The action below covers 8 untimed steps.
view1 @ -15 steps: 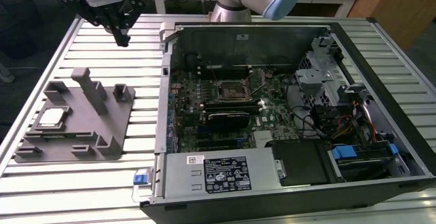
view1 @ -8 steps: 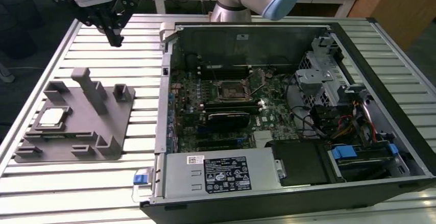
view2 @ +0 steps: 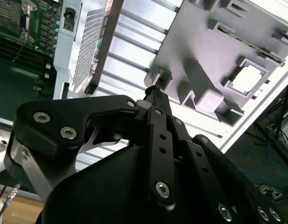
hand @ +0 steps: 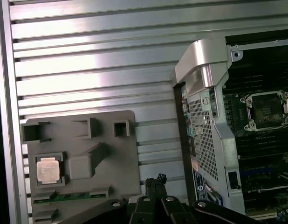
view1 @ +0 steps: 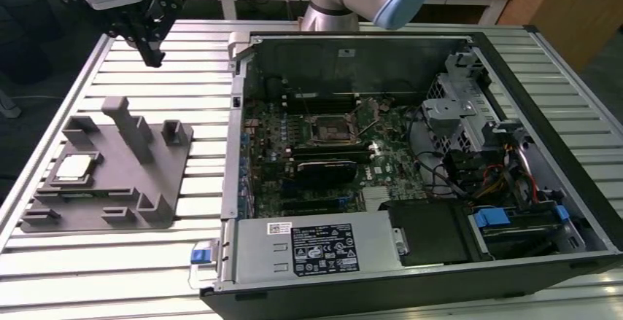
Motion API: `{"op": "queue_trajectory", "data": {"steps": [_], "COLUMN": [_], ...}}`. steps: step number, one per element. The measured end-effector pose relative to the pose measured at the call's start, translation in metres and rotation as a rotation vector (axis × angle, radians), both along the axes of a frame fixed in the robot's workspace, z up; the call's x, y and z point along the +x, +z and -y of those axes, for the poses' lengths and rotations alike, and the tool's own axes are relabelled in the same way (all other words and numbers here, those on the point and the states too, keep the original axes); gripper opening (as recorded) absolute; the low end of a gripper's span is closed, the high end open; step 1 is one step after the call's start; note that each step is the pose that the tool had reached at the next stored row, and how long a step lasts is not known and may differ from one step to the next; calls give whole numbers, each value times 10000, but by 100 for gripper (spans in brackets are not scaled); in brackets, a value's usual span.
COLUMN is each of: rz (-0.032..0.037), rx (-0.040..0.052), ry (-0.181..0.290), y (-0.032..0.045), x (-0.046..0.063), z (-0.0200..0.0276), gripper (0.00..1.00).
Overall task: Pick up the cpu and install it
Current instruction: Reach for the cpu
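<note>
The open computer case (view1: 389, 291) is lying beside the gripper (view1: 153, 59), which is hanging empty with its fingers pressed together. The grey fixture block (view1: 107, 196) is sitting below it, cradling the cpu (view1: 76, 168) well apart from the fingertips. The approach seems to be the step in hand; grasping is calling for fingers parted over the chip.

The cpu (view1: 76, 168), a small square chip with a silvery-grey metal top plate and a thin pale rim, lies flat and plate-up in a square pocket of the grey fixture block (view1: 127, 189), near the block's edge at the exterior view's left, on the slatted table (view1: 146, 79)
</note>
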State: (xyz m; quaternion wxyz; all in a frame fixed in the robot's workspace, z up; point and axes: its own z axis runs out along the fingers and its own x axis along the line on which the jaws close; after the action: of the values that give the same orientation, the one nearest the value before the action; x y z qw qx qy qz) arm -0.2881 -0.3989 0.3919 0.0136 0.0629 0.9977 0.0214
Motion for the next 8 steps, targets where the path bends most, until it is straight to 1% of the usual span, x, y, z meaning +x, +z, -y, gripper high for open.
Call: {"op": "queue_trajectory", "data": {"steps": [8], "rz": [0], "rx": [0], "ry": [-38], "y": [-2], "x": [-129], "z": [0], "gripper": [11]}}
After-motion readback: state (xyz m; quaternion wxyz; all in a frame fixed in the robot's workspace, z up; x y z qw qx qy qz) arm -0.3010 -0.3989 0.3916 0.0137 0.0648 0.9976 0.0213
